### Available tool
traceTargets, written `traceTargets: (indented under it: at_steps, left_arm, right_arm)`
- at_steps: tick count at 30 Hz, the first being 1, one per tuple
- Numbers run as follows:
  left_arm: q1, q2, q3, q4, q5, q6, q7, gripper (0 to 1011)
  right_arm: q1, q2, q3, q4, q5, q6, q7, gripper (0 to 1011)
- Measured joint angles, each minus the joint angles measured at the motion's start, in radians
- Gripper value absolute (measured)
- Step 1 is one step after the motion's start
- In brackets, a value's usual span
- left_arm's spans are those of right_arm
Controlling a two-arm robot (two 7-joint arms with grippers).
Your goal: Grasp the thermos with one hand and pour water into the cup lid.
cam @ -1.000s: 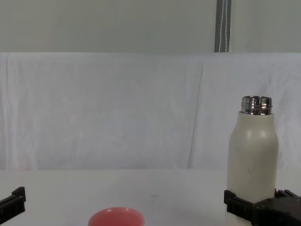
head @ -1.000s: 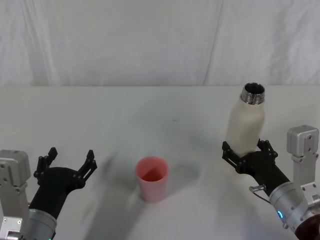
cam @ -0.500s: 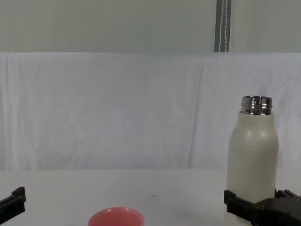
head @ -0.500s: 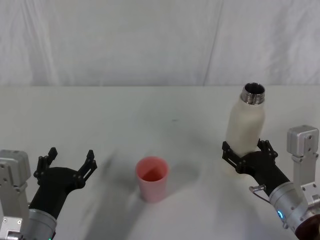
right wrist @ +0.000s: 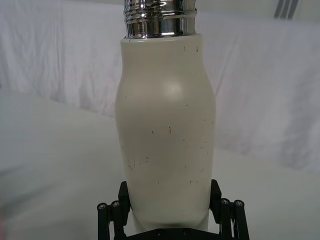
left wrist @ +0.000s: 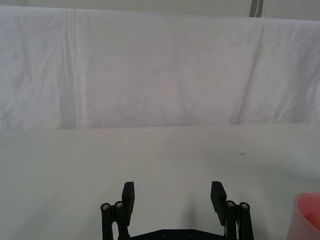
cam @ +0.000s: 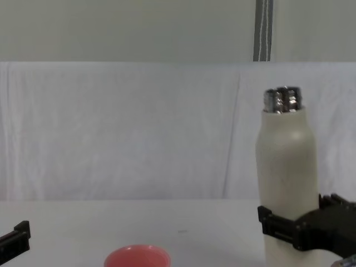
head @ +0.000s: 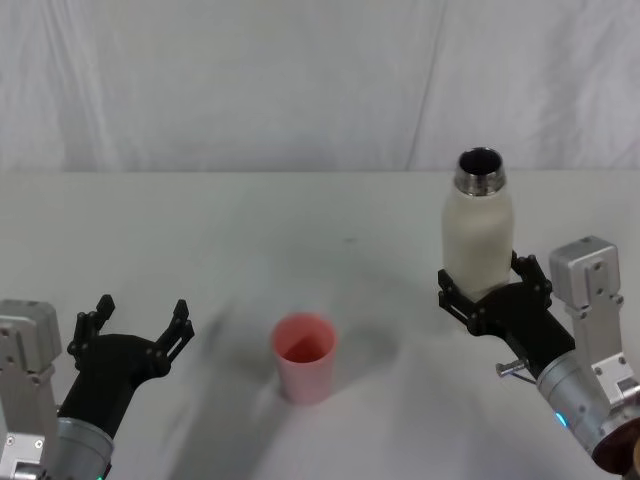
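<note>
With the right gripper (head: 490, 290) clamped low on the thermos (head: 478, 235), carry it left upright, then tip its neck slowly above the cup lid (head: 304, 357); left gripper (head: 137, 328) spread, idle near-left.

Open table (head: 330, 215) between the cup lid (head: 304, 357) and the thermos (head: 478, 237); nothing stands in that gap. The right gripper (head: 492, 290) clamps the thermos low on its body, bottle upright. The left gripper (head: 138, 325), fingers spread, sits left of the cup lid with bare table between. Far side is bare up to the white backdrop (head: 320, 80).
</note>
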Motion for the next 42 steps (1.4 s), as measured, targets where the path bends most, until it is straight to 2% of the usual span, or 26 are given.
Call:
traceTargets:
  at_steps: [9,16,21,27,42]
  left_arm:
    - [0.0,0.0,0.0,0.0,0.0,0.0,0.0,1001]
    - [0.0,0.0,0.0,0.0,0.0,0.0,0.0,1001]
    - [0.0,0.0,0.0,0.0,0.0,0.0,0.0,1001]
    - [0.0,0.0,0.0,0.0,0.0,0.0,0.0,1001]
    - [0.0,0.0,0.0,0.0,0.0,0.0,0.0,1001]
  right_arm:
    - [-0.019,0.04,-0.004,-0.085,-0.109,0.034,-0.013,950]
    - [-0.047,0.08,-0.008,-0.14,-0.243,0.054,-0.043,950]
    - [-0.066,0.093,-0.011,-0.166,-0.312,0.065,-0.058,950]
    - [-0.091,0.103,-0.013,-0.195,-0.381,0.074,-0.071,950]
    - [-0.128,0.099,-0.014,-0.223,-0.511,0.095,-0.082,950]
